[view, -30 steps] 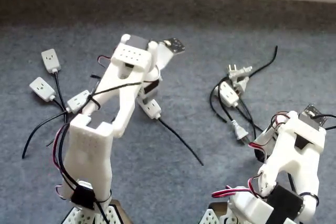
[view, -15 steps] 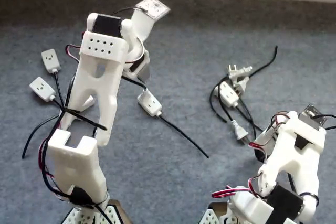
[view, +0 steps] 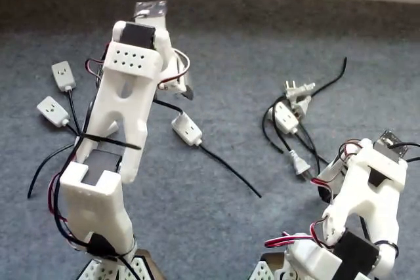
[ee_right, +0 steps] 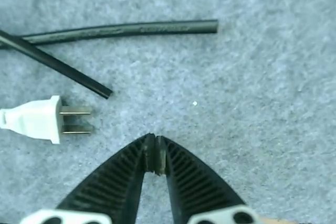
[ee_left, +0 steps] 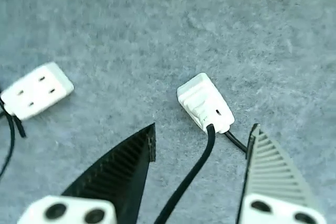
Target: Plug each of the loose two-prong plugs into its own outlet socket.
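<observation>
My left gripper [ee_left: 203, 129] hangs open above the grey carpet, its fingers on either side of a white socket block [ee_left: 206, 103] on a black cord, without touching it. In the high view that block [view: 187, 129] lies just in front of the left gripper [view: 180, 83]. Another white socket [ee_left: 37, 90] lies off to one side. My right gripper [ee_right: 156, 156] is shut on nothing, close to a loose white two-prong plug [ee_right: 44, 119]. That plug [view: 298, 162] lies beside the right arm [view: 367, 188]. A second plug [view: 298, 88] and a socket [view: 285, 117] sit further back.
Two more white sockets [view: 63, 75] [view: 52, 111] on black cords lie at the far left. Loose black cord ends [ee_right: 121, 29] cross the carpet near the right gripper. A tangle of cords [view: 302, 136] joins the right-hand pieces. Open carpet lies between the two arms.
The left arm has lifted almost straight up from the white socket block, which stays on the carpet. The right arm has not moved.
</observation>
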Tool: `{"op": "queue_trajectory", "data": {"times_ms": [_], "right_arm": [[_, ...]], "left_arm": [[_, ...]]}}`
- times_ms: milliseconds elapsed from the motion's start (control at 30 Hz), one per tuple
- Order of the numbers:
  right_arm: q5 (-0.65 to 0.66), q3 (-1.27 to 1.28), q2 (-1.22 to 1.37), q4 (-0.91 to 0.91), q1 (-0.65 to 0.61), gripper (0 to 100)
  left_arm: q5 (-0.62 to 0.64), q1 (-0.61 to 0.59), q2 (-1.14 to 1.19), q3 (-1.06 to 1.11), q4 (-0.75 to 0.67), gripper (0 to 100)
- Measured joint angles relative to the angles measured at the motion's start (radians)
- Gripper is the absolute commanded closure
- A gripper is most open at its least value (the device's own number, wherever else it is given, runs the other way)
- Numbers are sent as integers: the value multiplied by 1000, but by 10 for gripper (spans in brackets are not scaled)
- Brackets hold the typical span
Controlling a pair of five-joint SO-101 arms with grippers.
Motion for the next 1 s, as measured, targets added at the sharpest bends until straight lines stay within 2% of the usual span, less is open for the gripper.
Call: {"op": "queue_trajectory", "data": {"times_ms": [100,267,467,667,867,1000], "right_arm": [[0,0,0,0,0,993],[0,0,0,0,0,993],[0,0,0,0,0,993],[0,0,0,0,0,993],[0,0,0,0,0,993],[0,5,0,-18,0,993]], "left_arm": [[129,-2,0,71,0,719],[252,-2,0,127,0,719],[368,97,0,230,0,720],[404,199,0,325,-86,720],[404,195,0,431,-235,717],[404,141,0,476,-315,716]]}}
